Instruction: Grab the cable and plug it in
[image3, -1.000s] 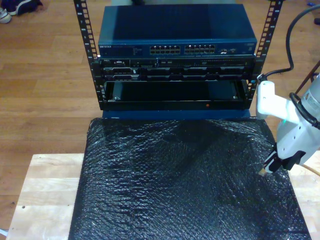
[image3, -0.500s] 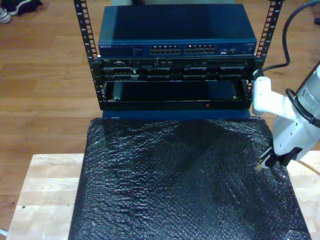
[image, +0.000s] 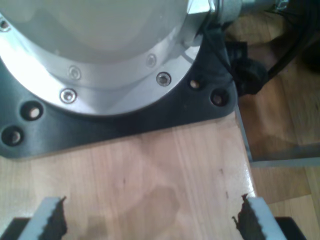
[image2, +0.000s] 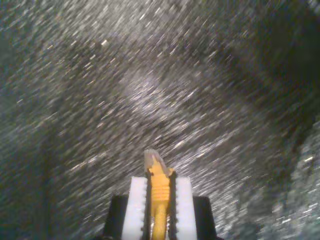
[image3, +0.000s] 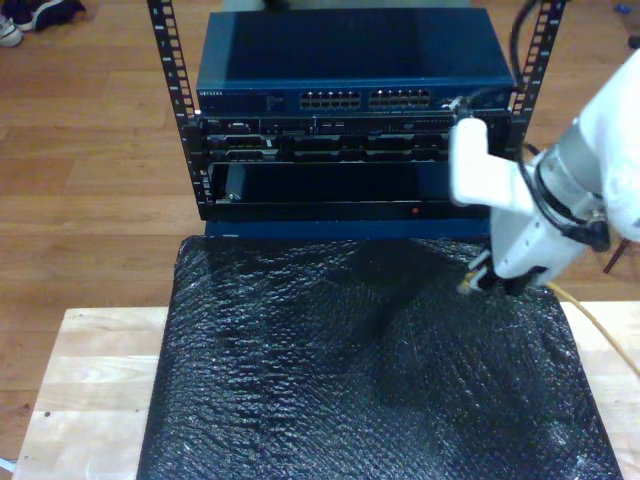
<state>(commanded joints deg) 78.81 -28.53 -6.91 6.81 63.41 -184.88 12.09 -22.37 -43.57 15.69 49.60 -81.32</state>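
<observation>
— What does the second tool (image2: 159, 187) hold?

— Its white pads (image2: 137, 205) are pinched on the yellow-orange cable (image2: 159, 192), the clear plug (image2: 153, 161) poking out past the tips. In the exterior view that tool (image3: 480, 283) hangs over the black bubble-wrap mat (image3: 340, 370), toward the mat's two o'clock, and the cable (image3: 600, 325) trails off toward four o'clock.

— And the first tool (image: 150, 220)?

— Spread wide above the pale wooden desk (image: 165, 170), nothing between its pads, beside a round metal arm base (image: 100, 60).

— Anything inside the rack (image3: 345, 135)?

— A blue switch (image3: 350, 65) with two port rows sits on top; the lowest bay is an open dark slot.

— What differs from a moment earlier?

— The second tool has travelled from the mat's three o'clock edge inward and toward twelve o'clock, nearer the rack.
</observation>
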